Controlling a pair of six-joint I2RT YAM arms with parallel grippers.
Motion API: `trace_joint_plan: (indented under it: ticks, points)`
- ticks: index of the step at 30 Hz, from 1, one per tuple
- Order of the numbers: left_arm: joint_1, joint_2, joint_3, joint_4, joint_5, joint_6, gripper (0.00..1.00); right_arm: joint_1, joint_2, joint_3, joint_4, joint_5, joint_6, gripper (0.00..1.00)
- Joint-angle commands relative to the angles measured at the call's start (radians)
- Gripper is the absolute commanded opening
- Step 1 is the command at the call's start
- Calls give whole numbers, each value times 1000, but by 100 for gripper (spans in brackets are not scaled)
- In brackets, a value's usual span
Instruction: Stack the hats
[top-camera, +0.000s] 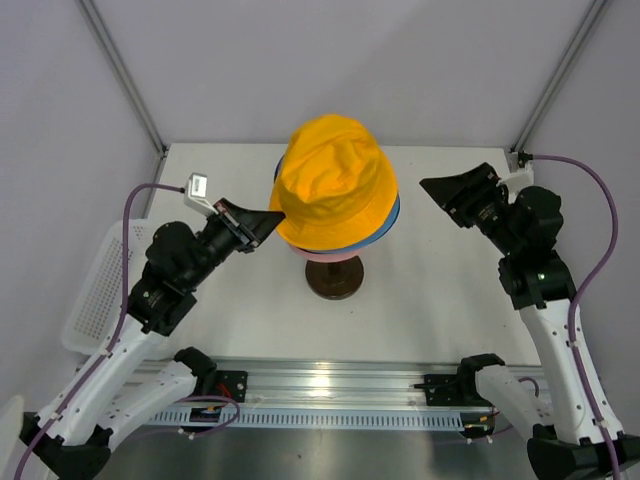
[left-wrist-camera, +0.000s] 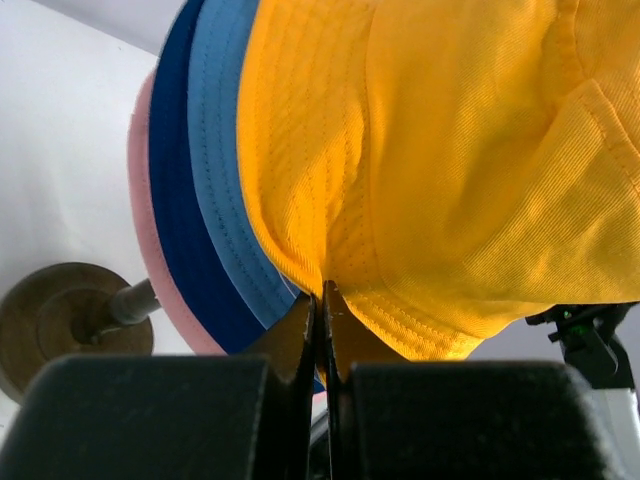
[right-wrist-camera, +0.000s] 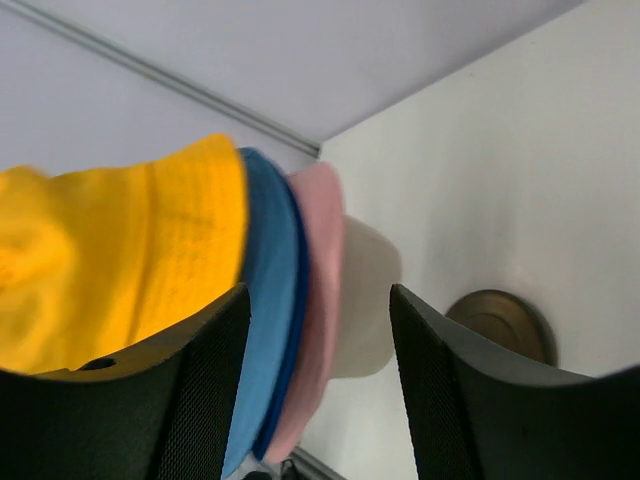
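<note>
**Hats (top-camera: 335, 195): all four on the head, risk sits at the left pinch**

Stacked at frame centre on the cream head (right-wrist-camera: 365, 290): yellow hat (top-camera: 335, 180) on top, then light blue hat (left-wrist-camera: 220, 150), navy hat (left-wrist-camera: 175, 180), pink hat (left-wrist-camera: 140, 200) at the bottom. Clamped shut on the yellow brim with the left gripper (top-camera: 268, 222), at the stack's left side. Nothing held in the right gripper (top-camera: 437, 190), jaws apart, just off the stack's right side.

Risks, as judged:
- Pulling away before letting go: would drag the yellow hat off-centre, maybe peel the stack off.
- Tugging sideways on soft cloth: could rock the head on its round base (top-camera: 334, 278).
- Releasing with the brim creased: likely to leave the top hat crooked.

Surface: plain white table (top-camera: 440, 300), metal rail (top-camera: 330, 385) along the bottom edge, white basket (top-camera: 95, 290) at lower left.

Room: pale walls, grey frame posts (top-camera: 120, 70) in both upper corners.
</note>
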Motion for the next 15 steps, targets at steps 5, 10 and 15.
trace_joint_plan:
  ticks: [5, 10, 15]
  points:
    - [-120, 33, -29, -6, -91, -91, 2, 19, -97, -79, 235, -179, 208, 63]
    - [-206, 5, -64, 62, -215, -134, 1, 136, -108, -106, 280, -125, 206, 66]
    - [-284, -15, -72, 62, -347, -156, 1, 190, -74, -83, 248, -128, 199, 66]
